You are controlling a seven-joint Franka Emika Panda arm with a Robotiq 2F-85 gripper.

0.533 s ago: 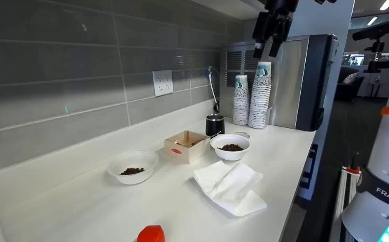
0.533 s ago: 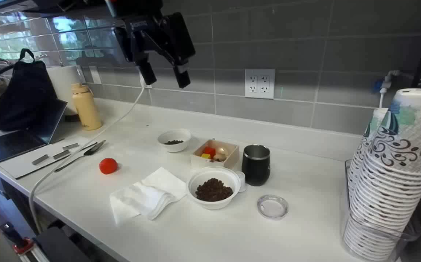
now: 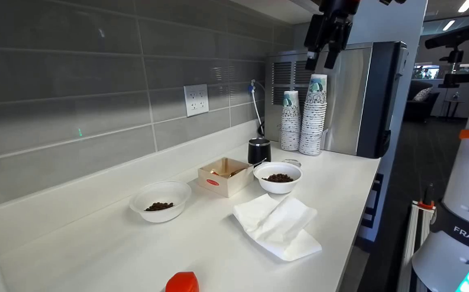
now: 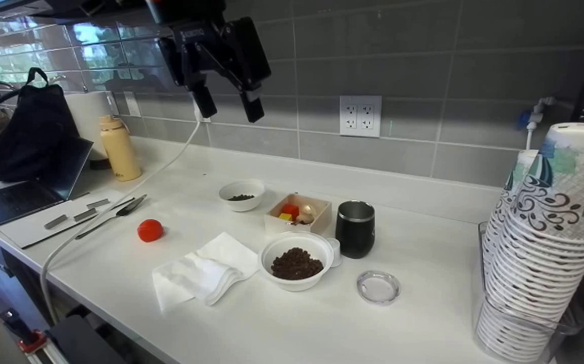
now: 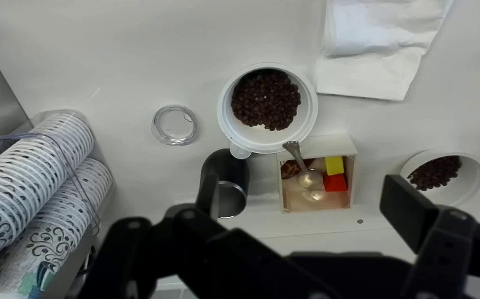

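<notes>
My gripper [image 4: 230, 107] is open and empty, high above the white counter [image 4: 423, 328]; it also shows in an exterior view [image 3: 321, 61]. In the wrist view, a wooden box [image 5: 323, 144] lies between the fingers, far below. It holds a metal spoon [image 5: 309, 179], a yellow block [image 5: 334, 165] and a red block [image 5: 335, 182]. A black tumbler [image 5: 225, 166] stands beside it, partly hidden by a finger. A white bowl [image 5: 308, 110] of dark beans touches or nearly touches the box. A second white bowl [image 5: 468, 182] with fewer beans lies farther along the wall.
A folded white napkin [image 4: 206, 273] and a clear lid [image 4: 379, 287] lie on the counter. Tall paper cup stacks [image 4: 539, 273] stand at one end. A red object [image 4: 150, 230], a fork-like utensil [image 4: 130, 206], a cable [image 4: 165, 167] and a yellow bottle [image 4: 119, 151] are toward the other end.
</notes>
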